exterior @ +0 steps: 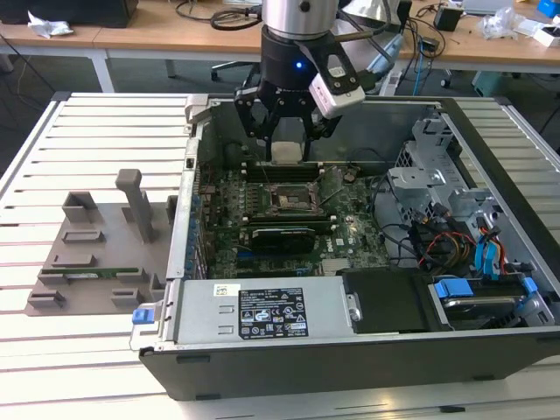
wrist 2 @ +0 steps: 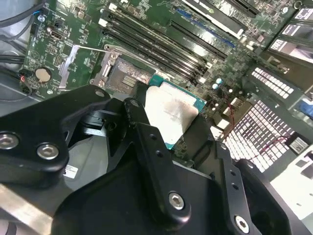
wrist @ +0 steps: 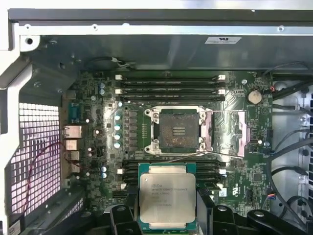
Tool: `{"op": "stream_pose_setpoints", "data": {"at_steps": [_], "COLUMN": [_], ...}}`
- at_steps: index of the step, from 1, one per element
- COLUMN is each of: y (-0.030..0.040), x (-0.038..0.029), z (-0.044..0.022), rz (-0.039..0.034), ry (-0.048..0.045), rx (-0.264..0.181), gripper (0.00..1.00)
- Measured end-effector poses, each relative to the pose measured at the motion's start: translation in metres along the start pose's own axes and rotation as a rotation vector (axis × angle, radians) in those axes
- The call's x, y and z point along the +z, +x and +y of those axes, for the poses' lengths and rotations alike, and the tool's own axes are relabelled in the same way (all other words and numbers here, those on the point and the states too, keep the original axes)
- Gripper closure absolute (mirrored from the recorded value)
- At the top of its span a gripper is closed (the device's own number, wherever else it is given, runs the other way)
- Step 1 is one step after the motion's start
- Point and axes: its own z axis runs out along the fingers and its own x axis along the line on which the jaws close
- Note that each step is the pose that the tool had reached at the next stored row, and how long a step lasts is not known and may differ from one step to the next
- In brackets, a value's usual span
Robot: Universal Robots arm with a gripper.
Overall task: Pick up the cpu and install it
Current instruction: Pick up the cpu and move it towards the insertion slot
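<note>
My gripper clamped on cpu, held flat. In exterior view, open socket sits at frame centre, directly below cpu, not touching.

One gripper, closed on one cpu. One open computer case in the middle of the exterior view, with one motherboard inside. One bare socket on that board, and one round coin cell. Two white-latched memory slots counted between socket and case wall; darker slots beside them too hard to number. One labelled power supply toward the lower middle of the exterior view. One grey fixture at the exterior view's left, with one upright post and one green memory stick on it. One slatted table under all.
</note>
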Motion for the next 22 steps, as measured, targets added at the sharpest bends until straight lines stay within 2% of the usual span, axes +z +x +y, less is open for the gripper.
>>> {"op": "stream_pose_setpoints", "data": {"at_steps": [14,18,20,22], "y": [-0.0144,-0.0161,-0.0165,-0.0175], "x": [0.0110,0.0146,0.0169,0.0204], "z": [0.0037,0.0047,0.0058,0.0104], "rz": [0.0009,0.0011,0.0012,0.0011], "ry": [0.0041,0.0046,0.0046,0.0057], "rx": [0.000,0.000,0.000,0.000], "gripper": [0.45,0.45,0.45,0.45]}}
